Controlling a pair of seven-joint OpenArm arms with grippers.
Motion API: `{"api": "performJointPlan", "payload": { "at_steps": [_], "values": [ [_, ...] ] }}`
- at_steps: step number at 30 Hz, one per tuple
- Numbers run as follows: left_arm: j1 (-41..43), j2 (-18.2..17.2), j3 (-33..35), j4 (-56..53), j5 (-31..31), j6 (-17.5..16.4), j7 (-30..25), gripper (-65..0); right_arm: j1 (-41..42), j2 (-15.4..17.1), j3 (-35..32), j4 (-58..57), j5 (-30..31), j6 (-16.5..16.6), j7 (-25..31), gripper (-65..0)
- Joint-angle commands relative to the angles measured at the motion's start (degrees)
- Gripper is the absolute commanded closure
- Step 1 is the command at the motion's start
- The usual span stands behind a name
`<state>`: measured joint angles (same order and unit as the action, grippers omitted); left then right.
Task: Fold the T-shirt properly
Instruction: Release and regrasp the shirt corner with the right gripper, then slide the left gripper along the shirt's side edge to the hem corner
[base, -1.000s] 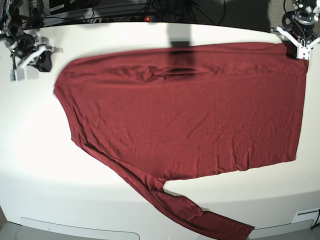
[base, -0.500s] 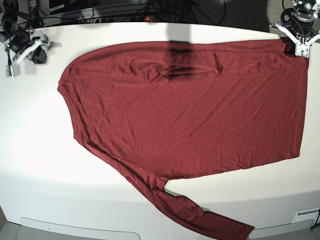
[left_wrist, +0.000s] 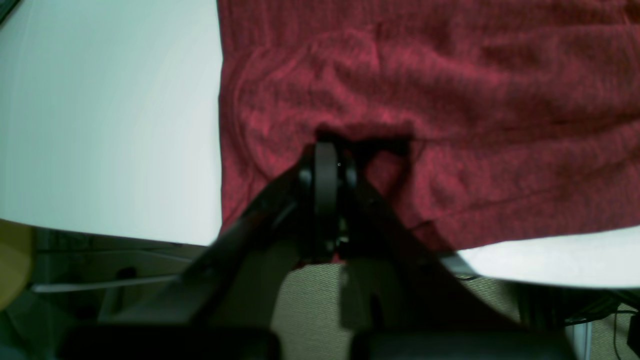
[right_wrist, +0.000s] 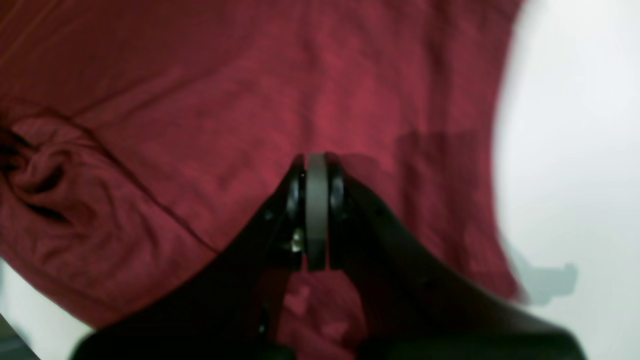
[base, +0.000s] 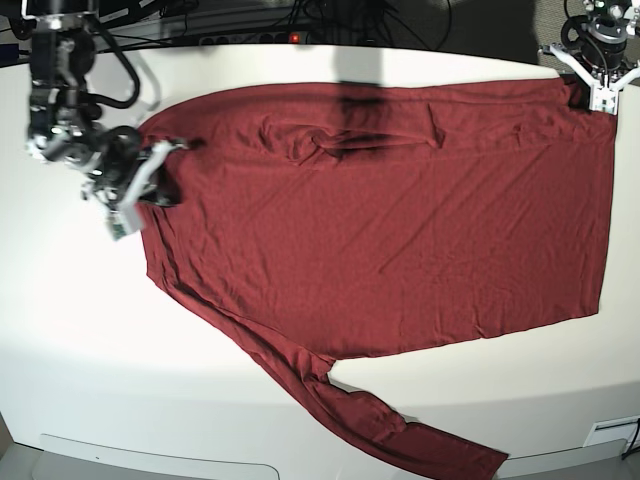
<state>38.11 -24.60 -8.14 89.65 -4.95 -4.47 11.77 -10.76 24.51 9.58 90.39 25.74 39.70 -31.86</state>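
The dark red T-shirt (base: 380, 220) lies spread flat over the white table (base: 70, 300), and one long sleeve (base: 400, 430) trails to the front edge. My left gripper (base: 598, 92) is at the shirt's far right corner. In the left wrist view it (left_wrist: 326, 150) is shut on a pinch of the wrinkled T-shirt (left_wrist: 450, 100) near the table edge. My right gripper (base: 148, 185) hovers over the shirt's left edge. In the right wrist view it (right_wrist: 316, 162) is shut with nothing in it, and it casts a shadow on the T-shirt (right_wrist: 200, 100).
Cables and a power strip (base: 250, 38) run behind the table's far edge. The floor (left_wrist: 310, 290) shows past the table edge under my left gripper. Bare white table (right_wrist: 575, 125) lies beside the shirt's left edge.
My right arm has swung in from the far left corner onto the shirt's left edge. The shirt has slid a little to the right. The left gripper has stayed at the far right corner.
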Motion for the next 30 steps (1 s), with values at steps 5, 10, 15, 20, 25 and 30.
{"api": "performJointPlan", "payload": {
  "at_steps": [5,10,15,20,25,30],
  "values": [
    [0.81,-0.17,0.28,0.09,-0.44,-1.40,1.90,0.0,0.31,-0.76,-4.22,-0.17,-8.57,-0.90,5.35,0.0],
    [0.81,-0.17,0.28,0.09,-0.44,-1.38,2.14,0.0,0.31,-0.72,-4.31,-5.90,-13.84,-1.64,6.05,0.0],
    [1.03,-0.20,0.28,0.09,-0.42,-1.38,2.84,0.0,-2.03,-0.48,-4.24,-10.23,-15.10,-1.57,6.36,0.0],
    [1.97,-0.20,0.28,0.09,2.05,-1.36,2.54,0.0,-9.73,2.23,-4.24,-10.10,-15.15,-1.18,14.82,0.0],
    [2.08,-0.17,0.31,0.11,2.14,-1.36,2.56,0.0,-15.67,4.20,-4.15,-10.10,-15.10,-1.16,16.79,0.0],
    [2.08,-0.22,0.28,0.11,2.19,-1.38,3.21,0.0,-18.95,4.20,-2.56,-9.99,-15.06,-1.16,18.64,0.0]
  ]
}}
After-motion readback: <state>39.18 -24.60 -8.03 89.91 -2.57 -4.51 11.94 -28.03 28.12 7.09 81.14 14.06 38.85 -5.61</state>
